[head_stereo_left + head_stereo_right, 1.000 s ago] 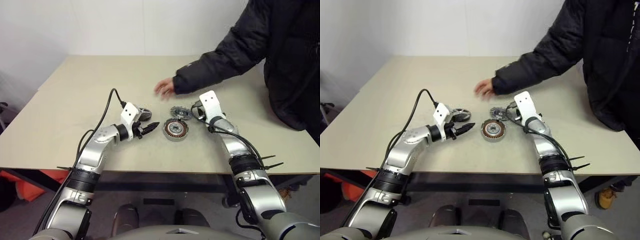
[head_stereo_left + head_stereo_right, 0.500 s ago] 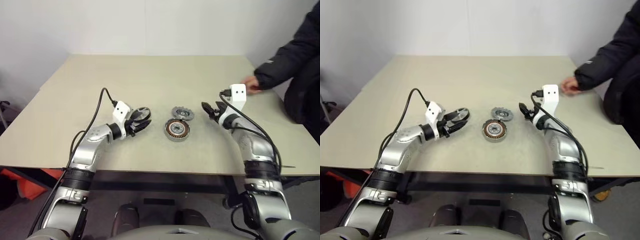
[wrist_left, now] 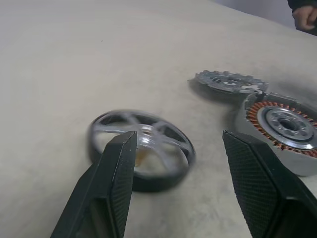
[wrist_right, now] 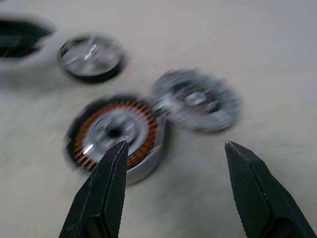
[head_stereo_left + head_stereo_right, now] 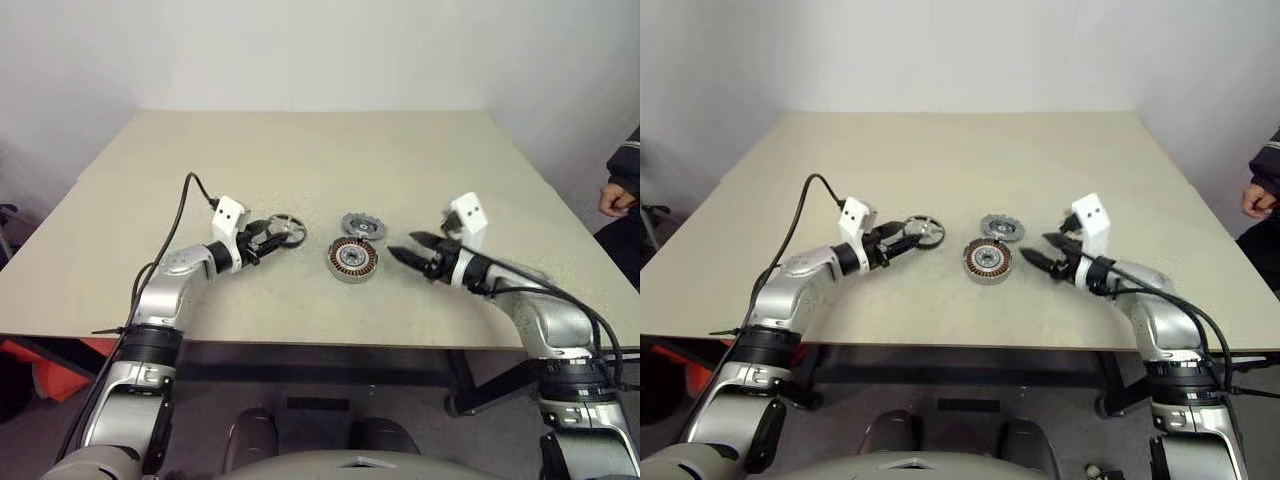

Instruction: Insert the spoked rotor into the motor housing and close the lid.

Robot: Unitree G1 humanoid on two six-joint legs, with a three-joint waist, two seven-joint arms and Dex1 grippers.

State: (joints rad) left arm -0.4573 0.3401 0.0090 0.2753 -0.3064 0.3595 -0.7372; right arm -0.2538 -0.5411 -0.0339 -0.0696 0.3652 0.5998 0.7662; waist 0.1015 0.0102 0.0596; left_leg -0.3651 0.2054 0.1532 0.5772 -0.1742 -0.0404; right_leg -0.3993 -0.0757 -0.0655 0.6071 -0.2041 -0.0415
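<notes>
Spoked rotor (image 5: 286,228) lies flat on the tabletop (image 5: 300,160), at 9 o'clock from the motor housing (image 5: 351,259). Lid (image 5: 362,225) sits at the housing's 12 o'clock, touching it. Left hand (image 5: 268,238) fingers apart, tips at the rotor, gripping nothing. Right hand (image 5: 410,251) fingers apart, empty, at the housing's 3 o'clock. Since a second ago: right hand has withdrawn from the lid; the person's arm has left the tabletop.

Beige table (image 5: 300,150) against white wall (image 5: 300,50). Person's hand (image 5: 611,199) and dark sleeve (image 5: 628,165) at far right edge, off table, well apart from parts
</notes>
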